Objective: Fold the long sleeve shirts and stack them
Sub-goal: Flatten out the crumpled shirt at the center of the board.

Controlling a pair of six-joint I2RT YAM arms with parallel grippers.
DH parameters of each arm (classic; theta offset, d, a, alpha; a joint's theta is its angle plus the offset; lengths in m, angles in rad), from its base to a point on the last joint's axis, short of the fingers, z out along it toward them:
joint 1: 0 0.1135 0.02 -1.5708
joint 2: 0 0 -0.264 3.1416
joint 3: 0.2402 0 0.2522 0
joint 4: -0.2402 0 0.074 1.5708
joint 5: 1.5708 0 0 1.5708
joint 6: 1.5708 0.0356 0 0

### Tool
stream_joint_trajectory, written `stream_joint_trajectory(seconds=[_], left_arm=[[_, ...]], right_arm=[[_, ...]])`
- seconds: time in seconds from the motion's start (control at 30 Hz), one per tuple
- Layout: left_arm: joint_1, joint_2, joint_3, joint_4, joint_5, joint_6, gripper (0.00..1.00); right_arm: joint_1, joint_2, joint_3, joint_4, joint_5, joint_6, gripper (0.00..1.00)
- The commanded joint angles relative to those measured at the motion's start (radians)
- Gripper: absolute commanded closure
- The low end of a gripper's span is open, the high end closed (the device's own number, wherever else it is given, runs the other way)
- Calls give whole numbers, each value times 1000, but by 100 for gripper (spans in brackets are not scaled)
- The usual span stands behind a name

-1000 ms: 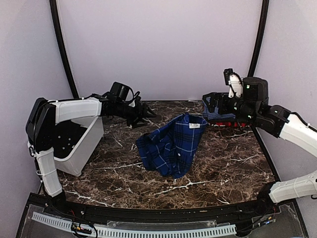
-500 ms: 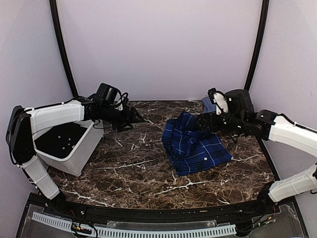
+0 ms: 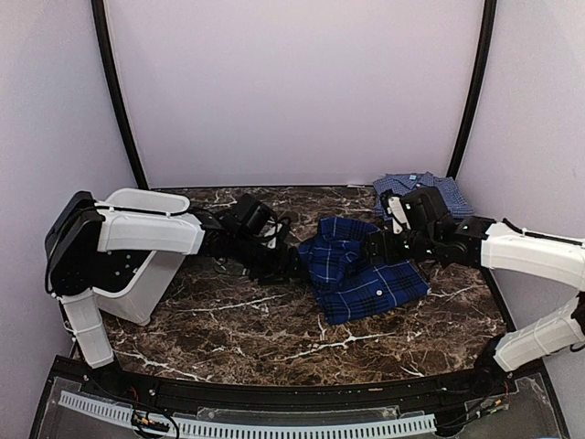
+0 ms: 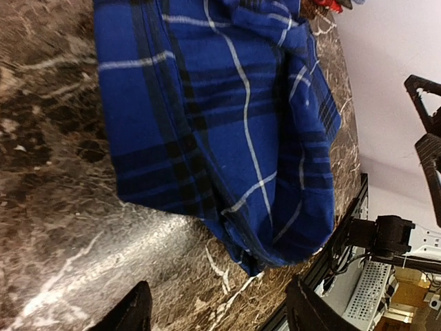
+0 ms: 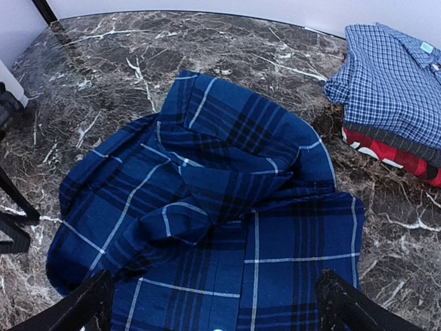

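I see the plaid shirt (image 3: 366,282) rumpled on the desk (image 3: 228,320), my left arm (image 3: 155,234) reaching its left edge, my right arm (image 3: 530,249) behind it.

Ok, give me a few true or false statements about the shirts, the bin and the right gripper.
1. The plaid shirt lies crumpled on the table. True.
2. The check shirt lies folded on a stack, above the red shirt. True.
3. The right gripper is shut on the plaid shirt. False: its jaws stand wide open above the cloth, holding nothing.
4. The bin stands on the right side of the table. False: it is on the left.
5. The plaid shirt is inside the bin. False: it lies mid-table, outside it.
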Motion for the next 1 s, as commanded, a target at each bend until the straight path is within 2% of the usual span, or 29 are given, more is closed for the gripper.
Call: stream_joint_trajectory(seconds=[0.0, 0.23, 0.57, 0.63, 0.7, 0.77, 0.83, 0.9, 0.97], left_arm=[[-48, 84, 52, 73, 29, -61, 36], [-78, 139, 65, 155, 24, -136, 38], [-98, 167, 68, 252, 19, -180, 45], [-100, 176, 74, 257, 9, -182, 51], [-100, 181, 83, 257, -10, -181, 62], [-99, 182, 98, 243, -30, -176, 82], [-98, 179, 122, 218, -63, -160, 95], [-96, 177, 160, 168, -111, -118, 100], [-85, 177, 209, 108, -165, -83, 100]], right_arm=[[5, -28, -37, 34, 55, 47, 1], [3, -56, -100, 58, 74, 80, 1], [1, -65, -134, 84, 89, 107, 1], [1, -62, -134, 83, 89, 109, 1], [1, -66, -134, 84, 90, 111, 2], [1, -69, -136, 82, 93, 111, 1], [1, -73, -137, 79, 95, 111, 2], [1, -75, -140, 75, 95, 109, 1], [1, -78, -143, 76, 94, 107, 1]])
